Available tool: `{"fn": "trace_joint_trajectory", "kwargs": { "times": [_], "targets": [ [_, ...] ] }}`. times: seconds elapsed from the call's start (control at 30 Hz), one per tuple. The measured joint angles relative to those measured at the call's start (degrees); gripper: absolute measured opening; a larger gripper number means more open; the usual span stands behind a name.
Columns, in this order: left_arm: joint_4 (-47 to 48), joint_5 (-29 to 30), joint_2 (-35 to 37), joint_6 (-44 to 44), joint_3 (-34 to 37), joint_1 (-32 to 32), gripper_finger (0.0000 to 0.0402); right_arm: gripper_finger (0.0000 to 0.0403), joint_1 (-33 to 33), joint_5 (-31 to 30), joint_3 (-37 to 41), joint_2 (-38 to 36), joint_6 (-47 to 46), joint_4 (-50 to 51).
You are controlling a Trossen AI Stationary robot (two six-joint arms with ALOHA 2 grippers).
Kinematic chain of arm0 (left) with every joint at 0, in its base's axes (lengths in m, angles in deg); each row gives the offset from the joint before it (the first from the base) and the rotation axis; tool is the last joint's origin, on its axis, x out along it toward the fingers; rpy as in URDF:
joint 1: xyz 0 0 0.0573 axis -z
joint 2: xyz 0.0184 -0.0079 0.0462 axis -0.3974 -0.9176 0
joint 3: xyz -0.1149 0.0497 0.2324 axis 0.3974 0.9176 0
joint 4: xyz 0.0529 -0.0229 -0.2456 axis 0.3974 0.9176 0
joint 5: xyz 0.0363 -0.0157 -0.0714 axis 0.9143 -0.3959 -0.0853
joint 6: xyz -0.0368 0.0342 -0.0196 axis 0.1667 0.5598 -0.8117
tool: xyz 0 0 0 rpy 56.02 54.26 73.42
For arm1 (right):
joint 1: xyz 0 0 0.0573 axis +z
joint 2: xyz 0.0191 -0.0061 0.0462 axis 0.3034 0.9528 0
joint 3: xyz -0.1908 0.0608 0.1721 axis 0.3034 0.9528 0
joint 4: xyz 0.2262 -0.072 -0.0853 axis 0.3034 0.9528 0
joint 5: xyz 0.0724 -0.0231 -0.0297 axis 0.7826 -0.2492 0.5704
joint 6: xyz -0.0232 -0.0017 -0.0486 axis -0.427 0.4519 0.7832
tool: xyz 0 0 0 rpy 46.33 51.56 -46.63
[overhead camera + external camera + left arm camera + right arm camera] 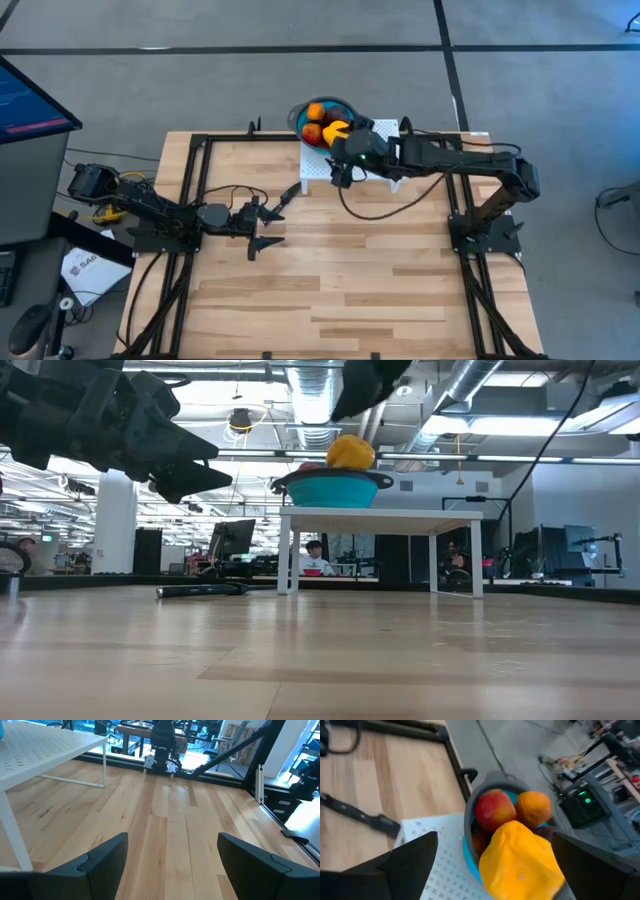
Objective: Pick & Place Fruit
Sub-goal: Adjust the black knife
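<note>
The blue bowl [322,121] stands on a small white perforated stand [318,166] at the table's far edge. Several toy fruits fill it: a red one [493,808], an orange one [534,808] and the blocky yellow one [521,861] on top, with darker ones half hidden below. In the low view the yellow fruit [350,452] sticks up over the bowl's rim [331,479]. My right gripper [493,837] hangs open just above the bowl and touches nothing. My left gripper [265,226] waits open over the table's left middle.
A slim black knife [289,194] lies on the wooden table in front of the stand, between the two grippers, also seen as the knife [361,814] in the right wrist view. Black frame rails run along the table's edges. Bare wood stretches toward the near edge.
</note>
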Motion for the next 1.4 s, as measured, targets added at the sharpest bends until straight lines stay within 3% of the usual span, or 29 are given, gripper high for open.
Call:
{"fn": "trace_joint_trajectory", "kwargs": {
  "times": [0.17,0.3,0.4,0.5,0.63,0.77,0.93,1.17,1.4],
  "targets": [
    [0.27,0.0,0.0,1.29,0.0,0.02,0.0298,0.0383,8.37,-2.34,1.31,-2.92,-6.06,-0.09],
    [3.03,1.83,0.0,1.57,-0.04,0.02,0.0298,0.0383,15.8,-2.72,9.47,-4.4,-15.2,-2.93],
    [9.2,4.79,0.0,-1.18,-0.07,0.04,0.0298,0.0383,20.93,-6.71,19.65,-4.13,-24.72,-11.42],
    [17.53,7.99,0.0,-7.05,-0.07,0.04,0.0298,0.0383,25.4,-10.67,28.98,-2.04,-33.06,-26.1],
    [26.11,13.15,-0.04,-13.85,-0.04,0.0,0.0298,0.0383,29.25,-17.22,36.08,3.62,-38.82,-44.98],
    [25.82,18.34,-0.33,-14.85,-0.04,-0.23,0.029,0.0383,30.36,-24.2,36.98,9.79,-39.13,-55.31],
    [24.94,18.09,-4.75,-15.02,-0.07,-2.47,0.0253,0.0383,30.33,-25.22,36.98,13.75,-39.22,-61.81],
    [12.52,17.8,-16.43,-15.54,-0.09,-2.67,0.0196,0.0383,30.94,-25.24,36.98,14.16,-37.96,-62.47],
    [10.15,26.17,-25.75,-19.5,-2.86,-2.66,0.0162,0.0383,32.58,-25.35,36.98,14.14,-37.75,-62.71]
  ]
}}
